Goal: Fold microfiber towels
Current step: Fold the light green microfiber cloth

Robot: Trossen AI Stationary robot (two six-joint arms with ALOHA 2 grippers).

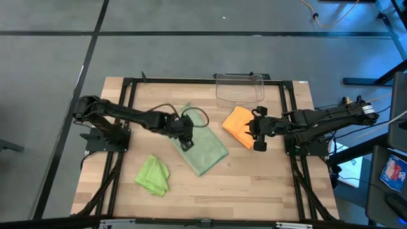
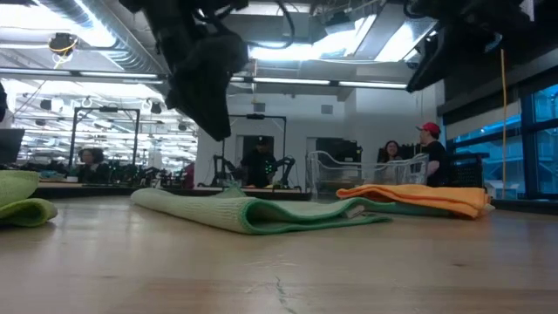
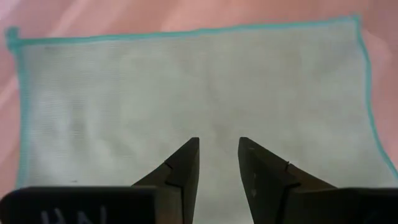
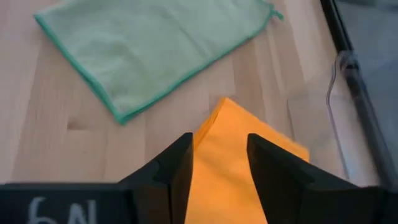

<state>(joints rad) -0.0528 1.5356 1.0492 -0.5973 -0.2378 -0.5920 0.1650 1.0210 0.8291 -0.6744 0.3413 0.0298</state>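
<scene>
Where the wooden table (image 1: 254, 184) has its middle, finds the pale sage green towel (image 1: 203, 152) lying flat as a rectangle, set at a slant to the table's edges, with a darker green hem around it and its near edge rounded over in a fold in the low view. Just above that towel's upper part, finds the left gripper (image 1: 185, 137), fingers parted by a narrow gap, empty, off the cloth. From the left wrist view, nothing but pale fabric between and beyond those fingers.

To the right of the sage towel and apart from it, shows the orange towel (image 1: 236, 124), folded into a compact slanted shape, near the clear plastic bin (image 1: 240, 77) at the table's far edge. Under the orange cloth, from the low view, hints at a greenish layer, too unclear to name. At the orange towel's right edge, places the right gripper (image 1: 259, 130), fingers likewise spread and holding nothing, raised well above the cloth in the low view.

Toward the front left of the table, well apart from both grippers, leaves the bright lime green towel (image 1: 154, 175) in a loose, crumpled heap.
</scene>
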